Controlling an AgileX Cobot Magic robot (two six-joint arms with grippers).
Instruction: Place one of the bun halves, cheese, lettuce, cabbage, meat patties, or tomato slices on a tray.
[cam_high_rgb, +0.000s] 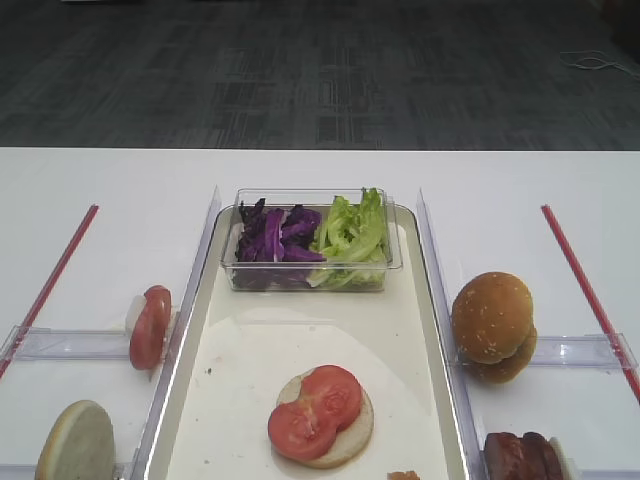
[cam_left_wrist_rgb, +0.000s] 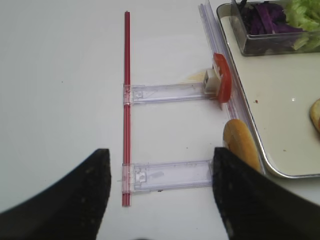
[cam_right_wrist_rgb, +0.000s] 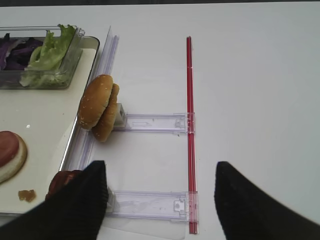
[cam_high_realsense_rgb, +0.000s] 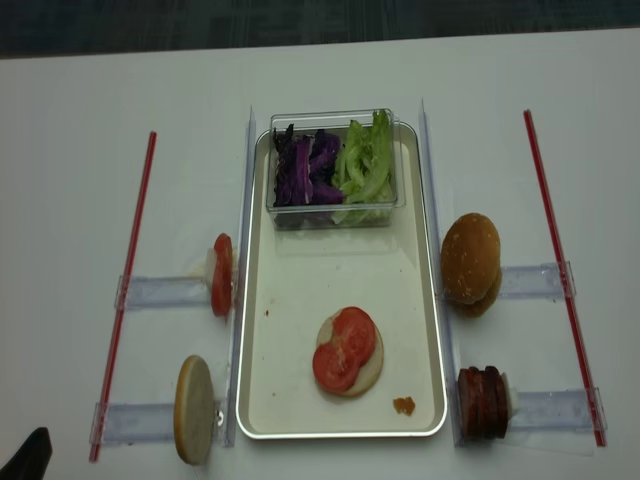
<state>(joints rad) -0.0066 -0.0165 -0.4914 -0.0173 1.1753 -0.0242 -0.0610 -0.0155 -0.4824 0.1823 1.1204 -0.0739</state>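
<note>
The off-white tray (cam_high_rgb: 300, 340) holds a flat bun half (cam_high_rgb: 352, 432) topped with two tomato slices (cam_high_rgb: 315, 405). A clear box at its far end contains cabbage (cam_high_rgb: 275, 235) and lettuce (cam_high_rgb: 350, 235). Left of the tray, one tomato slice (cam_left_wrist_rgb: 222, 80) and a bun half (cam_left_wrist_rgb: 241, 145) stand on edge. Sesame buns (cam_right_wrist_rgb: 97, 105) and meat patties (cam_right_wrist_rgb: 62, 180) stand to the right. My left gripper (cam_left_wrist_rgb: 160, 155) hovers open short of the near left holder. My right gripper (cam_right_wrist_rgb: 160, 167) is open and empty well above the table. Cheese is out of view.
Clear plastic holders (cam_left_wrist_rgb: 170, 175) (cam_right_wrist_rgb: 150, 205) run from the tray's sides to red strips (cam_left_wrist_rgb: 126, 100) (cam_right_wrist_rgb: 190, 125) on the white table. A small orange crumb (cam_high_realsense_rgb: 403, 405) lies at the tray's near right corner. The table's far edge meets dark carpet (cam_high_rgb: 320, 80).
</note>
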